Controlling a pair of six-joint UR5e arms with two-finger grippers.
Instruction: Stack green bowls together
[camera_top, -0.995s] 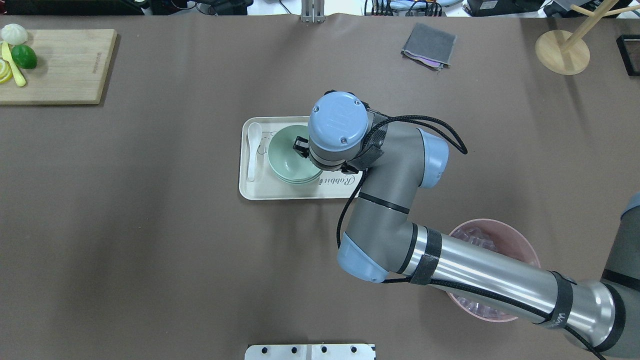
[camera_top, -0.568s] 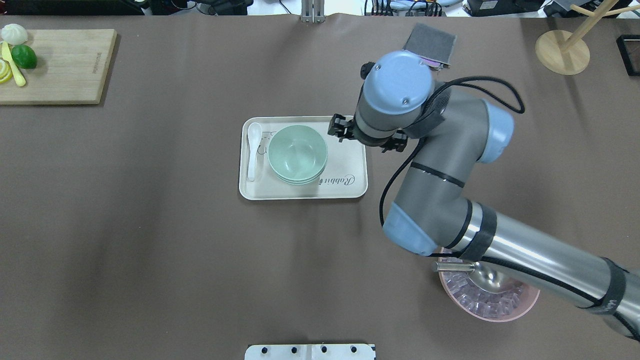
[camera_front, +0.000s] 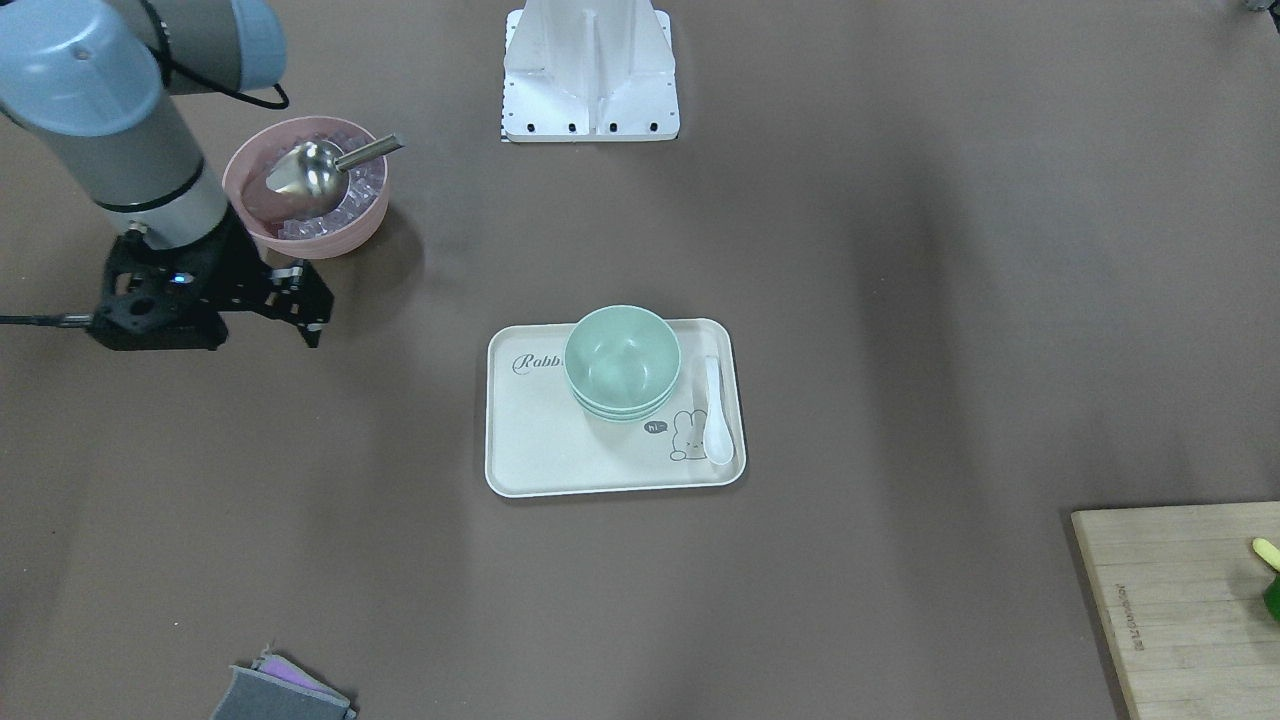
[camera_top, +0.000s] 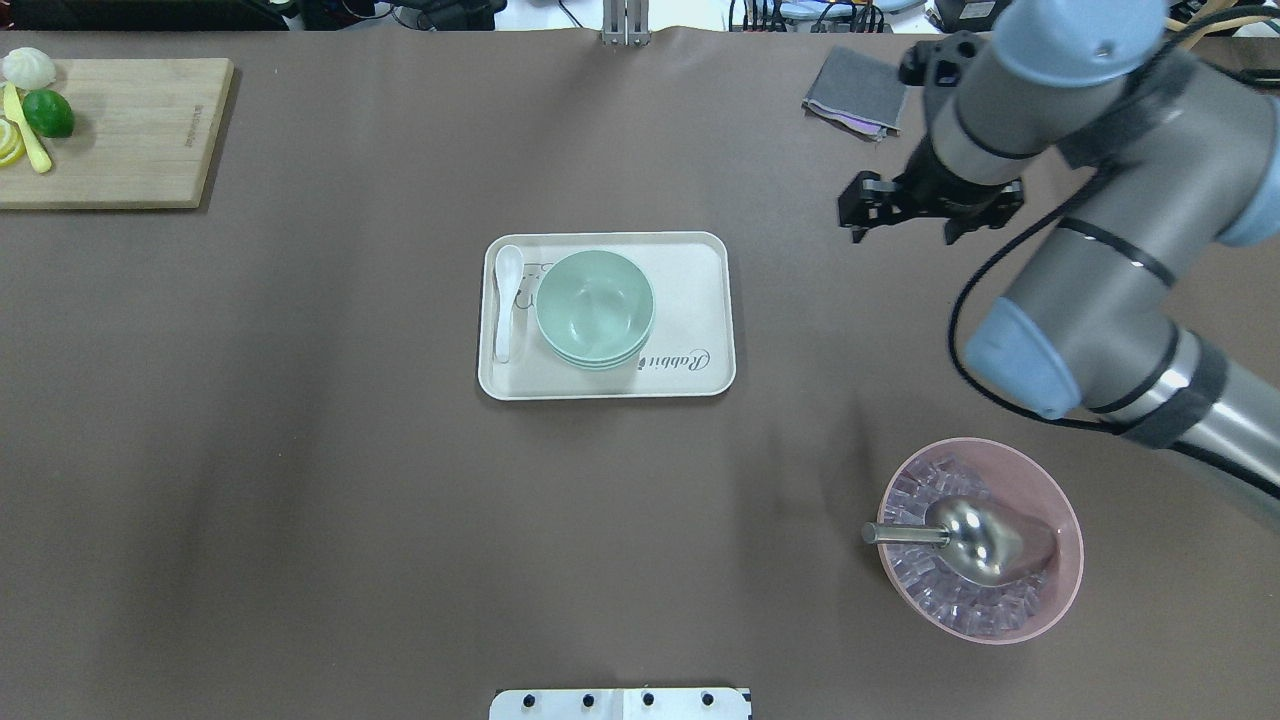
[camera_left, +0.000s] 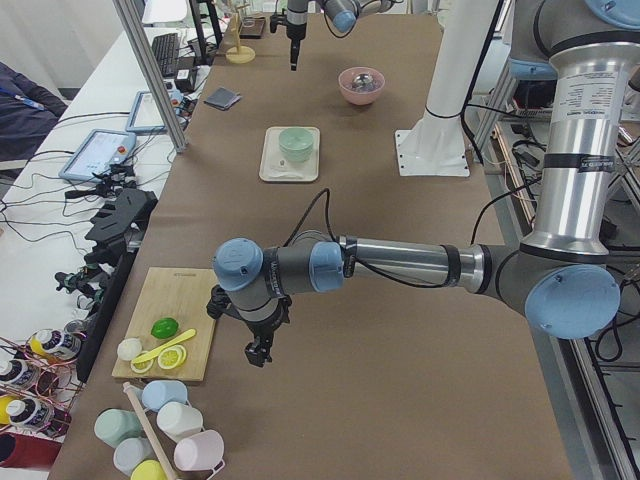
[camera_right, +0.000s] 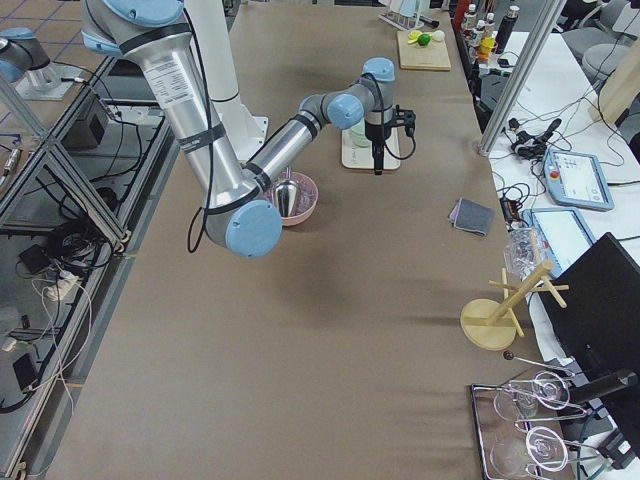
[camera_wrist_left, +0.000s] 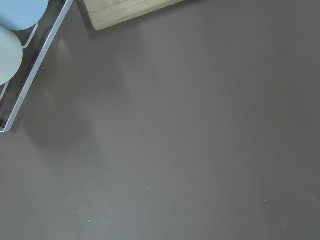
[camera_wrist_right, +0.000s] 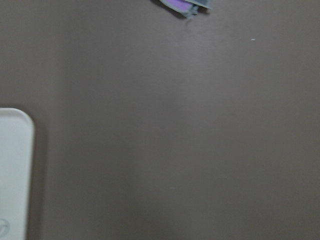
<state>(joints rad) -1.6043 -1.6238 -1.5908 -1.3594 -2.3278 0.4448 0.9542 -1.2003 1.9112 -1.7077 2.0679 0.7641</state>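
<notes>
Brown table (camera_top: 300, 450) covering, evenly lit, is the work surface.

Right gripper (camera_top: 905, 228): jaws spread with nothing between them, hanging over bare table near the folded cloth (camera_top: 858, 90) at the far edge. Left gripper (camera_left: 257, 352): seen only from the table's end, over bare table beside the cutting board (camera_left: 185, 295). I cannot tell whether it is open or closed.

Green bowls (camera_top: 595, 305): I count three rims, nested one inside another and upright, on the tray (camera_top: 690, 270). A white spoon (camera_top: 507, 300) lies just beside them on the same tray. I judge the stack complete.

Governing relation: from my right gripper the stack lies well apart, toward my left and somewhat nearer my base. My left gripper is farther off, out at my left end of the table. Should any correction be needed, the right arm is the nearer one. The bowls are round, so no approach direction is favoured. The tray's long side runs left to right. Pink bowl (camera_top: 1050, 480) with its scoop (camera_top: 975, 535) sits on my right near my base, and I judge it off that path.
</notes>
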